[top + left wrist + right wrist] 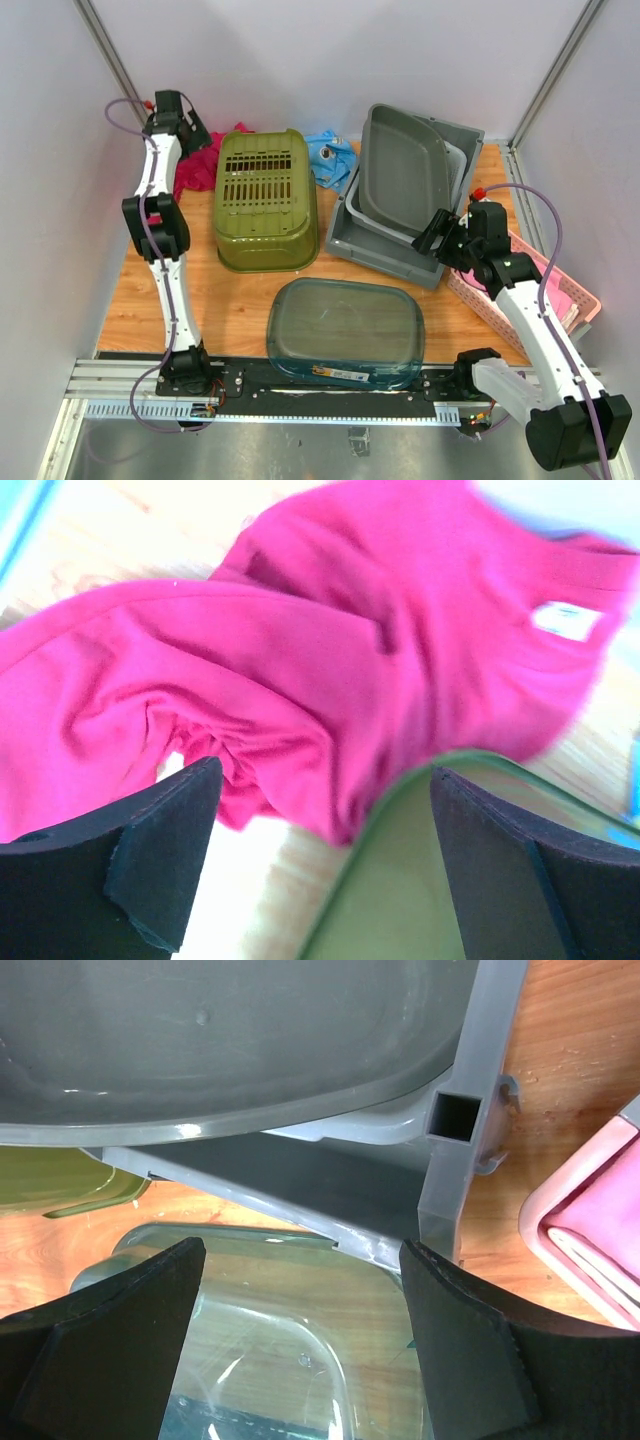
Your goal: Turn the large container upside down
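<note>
The left gripper [325, 780] hangs wide open with nothing in it, at the far left over a crumpled pink cloth [300, 630]. The rim of the olive-green basket [400, 880] shows between its fingers. That basket [265, 200] sits left of centre on the wooden table [230, 310], seemingly with its slotted base facing up. The right gripper [302, 1250] is spread just as wide and empty, at the near right corner of a grey crate [470, 1110] holding a tilted grey tub [300, 1040]. A clear plastic container [345, 330] lies at the near edge, a pink basket [570, 290] at the right edge, and a blue cloth [330, 155] lies at the far side
</note>
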Motion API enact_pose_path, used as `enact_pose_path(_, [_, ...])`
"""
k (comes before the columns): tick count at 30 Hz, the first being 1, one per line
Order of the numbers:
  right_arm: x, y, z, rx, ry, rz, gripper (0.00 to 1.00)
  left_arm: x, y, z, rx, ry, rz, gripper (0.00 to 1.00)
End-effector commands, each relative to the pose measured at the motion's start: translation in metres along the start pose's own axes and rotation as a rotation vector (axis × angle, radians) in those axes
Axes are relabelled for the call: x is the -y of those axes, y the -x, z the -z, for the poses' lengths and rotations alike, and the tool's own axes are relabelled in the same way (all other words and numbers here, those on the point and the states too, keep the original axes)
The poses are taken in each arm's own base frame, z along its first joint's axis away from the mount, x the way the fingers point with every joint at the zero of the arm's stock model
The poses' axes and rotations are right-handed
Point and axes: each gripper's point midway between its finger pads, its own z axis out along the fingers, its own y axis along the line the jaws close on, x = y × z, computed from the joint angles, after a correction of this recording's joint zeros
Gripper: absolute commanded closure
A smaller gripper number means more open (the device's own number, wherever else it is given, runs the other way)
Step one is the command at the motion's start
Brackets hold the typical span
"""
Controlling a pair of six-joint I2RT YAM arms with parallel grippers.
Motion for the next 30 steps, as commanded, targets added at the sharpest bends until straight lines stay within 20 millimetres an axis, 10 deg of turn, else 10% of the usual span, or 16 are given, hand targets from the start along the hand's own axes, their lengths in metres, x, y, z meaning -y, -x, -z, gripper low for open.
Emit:
enact_pose_path(1, [-0.017,0.006,0.01,0.028,0.069,0.015,0.19,0.038,0.091,0.146,0.293,-0.076,-0.048,0.09])
enact_pose_path(7, [-0.017,0.002,0.022,0.06,0.099,0.026,0.19,0.072,0.066,0.251,0.346,-0.162,-0.162,0.07])
enact_pose_path(16, [-0.015,-0.001,0.027,0.06,0.096,0.041,0.19,0.179,-0.107,0.342,0.204,-0.43,-0.446,0.09])
enact_pose_path(21, [-0.014,-0.003,0.027,0.057,0.098,0.035,0.19,0.192,-0.177,0.348,0.153,-0.429,-0.519,0.1])
enact_pose_path(30, [-0.016,-0.006,0.023,0.043,0.11,0.035,0.19,0.17,-0.237,0.289,0.044,-0.291,-0.599,0.19])
